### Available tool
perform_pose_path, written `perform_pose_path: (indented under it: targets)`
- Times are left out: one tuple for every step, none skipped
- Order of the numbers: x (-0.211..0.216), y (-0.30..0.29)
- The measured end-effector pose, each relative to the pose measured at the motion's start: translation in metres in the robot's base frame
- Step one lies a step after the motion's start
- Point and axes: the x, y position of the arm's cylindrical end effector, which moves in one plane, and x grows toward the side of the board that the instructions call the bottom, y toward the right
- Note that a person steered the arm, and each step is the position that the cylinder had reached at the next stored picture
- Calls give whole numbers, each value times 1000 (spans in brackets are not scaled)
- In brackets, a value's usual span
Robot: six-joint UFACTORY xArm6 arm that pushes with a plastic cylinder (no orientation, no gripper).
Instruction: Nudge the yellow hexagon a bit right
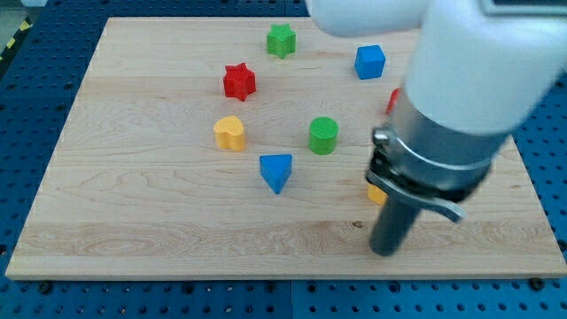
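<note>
Yellow plastic shows as a small sliver (376, 194) just left of the dark rod, mostly hidden behind the arm's grey collar (431, 164), so neither its hexagon shape, its facing nor any long axis can be told; it lies on the near right part of the pale wooden board (133, 221). My tip (384, 252) rests on the board just near and right of that sliver, and there is no pincer to be spread or pressed. Leftward lie a yellow heart block (229, 133), blue triangular block (276, 171), green cylinder (323, 135), red star (238, 81), with a green star (281, 40) and blue cube (369, 61) farther off; nothing serves as a container.
</note>
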Motion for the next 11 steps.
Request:
perform_pose_path:
  targets:
    - [-8, -4]
    - [-22, -24]
    - [-49, -40]
    - [-50, -40]
    - [-64, -37]
    - [-77, -37]
    - [-87, -36]
    - [-79, -33]
    - [-72, -13]
    - [-71, 8]
    - [-71, 22]
